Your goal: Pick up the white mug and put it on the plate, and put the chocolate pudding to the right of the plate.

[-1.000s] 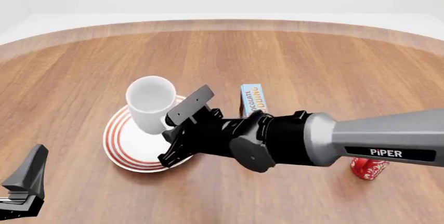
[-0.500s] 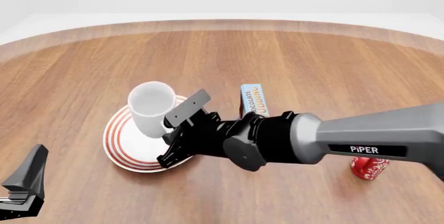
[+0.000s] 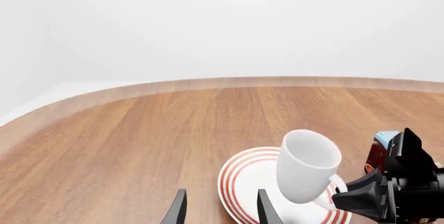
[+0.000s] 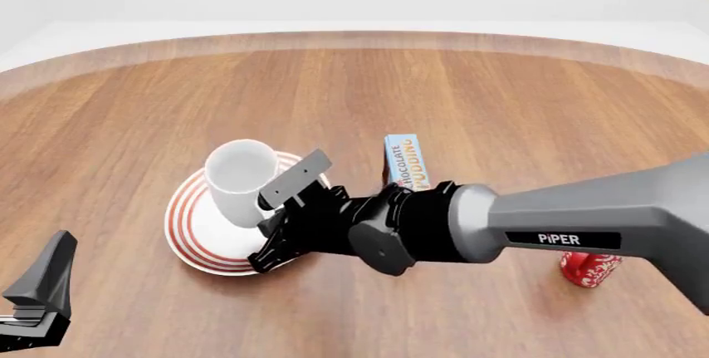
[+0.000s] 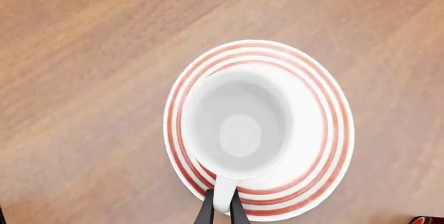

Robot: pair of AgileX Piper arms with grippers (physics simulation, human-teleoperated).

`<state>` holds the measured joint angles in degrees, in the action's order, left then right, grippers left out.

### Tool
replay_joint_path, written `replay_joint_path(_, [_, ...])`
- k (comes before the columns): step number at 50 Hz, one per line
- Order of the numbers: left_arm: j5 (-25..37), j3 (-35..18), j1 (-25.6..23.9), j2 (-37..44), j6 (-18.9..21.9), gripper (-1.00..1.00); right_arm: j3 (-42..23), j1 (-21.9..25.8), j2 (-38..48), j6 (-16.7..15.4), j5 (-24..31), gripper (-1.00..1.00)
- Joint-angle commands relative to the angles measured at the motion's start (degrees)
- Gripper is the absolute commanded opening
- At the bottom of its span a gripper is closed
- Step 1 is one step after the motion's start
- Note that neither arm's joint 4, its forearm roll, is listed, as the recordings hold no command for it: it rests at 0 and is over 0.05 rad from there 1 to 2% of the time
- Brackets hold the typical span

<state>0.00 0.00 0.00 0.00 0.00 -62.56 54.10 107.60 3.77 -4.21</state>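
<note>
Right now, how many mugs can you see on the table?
2. The plain white ceramic mug is over the red-ringed round plate, handle between the right fingers; a red patterned mug stands near right, partly hidden.

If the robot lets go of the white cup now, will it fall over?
Probably not far. The white mug hangs tilted over the plate, held only by its handle in the right gripper, so it might wobble. It looks hard and glossy, likely stiff, maybe slippery and chippable.

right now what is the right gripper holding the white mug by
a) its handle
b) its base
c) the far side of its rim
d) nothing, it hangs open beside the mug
a: in the right wrist view the right gripper fingers pinch the handle of the white mug above the plate.
</note>
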Motion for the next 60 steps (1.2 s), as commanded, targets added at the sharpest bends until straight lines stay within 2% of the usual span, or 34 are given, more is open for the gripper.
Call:
replay_joint_path(1, [0.0,0.0,0.0,0.0,0.0,1.0,-0.7,-0.3,1.0,0.8,0.1,-1.0])
replay_joint_path(15, [0.0,0.0,0.0,0.0,0.0,1.0,-1.2,-0.8,2.2,1.5,0.0,-1.0])
replay_joint_path(16, [0.0,0.0,0.0,0.0,0.0,1.0,-1.2,-0.6,2.3,2.7,0.0,-1.0])
replay_joint_path(18, [0.0,0.0,0.0,0.0,0.0,1.0,-1.4,-0.8,2.5,1.9,0.0,-1.0])
replay_joint_path(60, [0.0,0.0,0.0,0.0,0.0,1.0,-2.5,-1.2,4.5,1.7,0.6,-1.0])
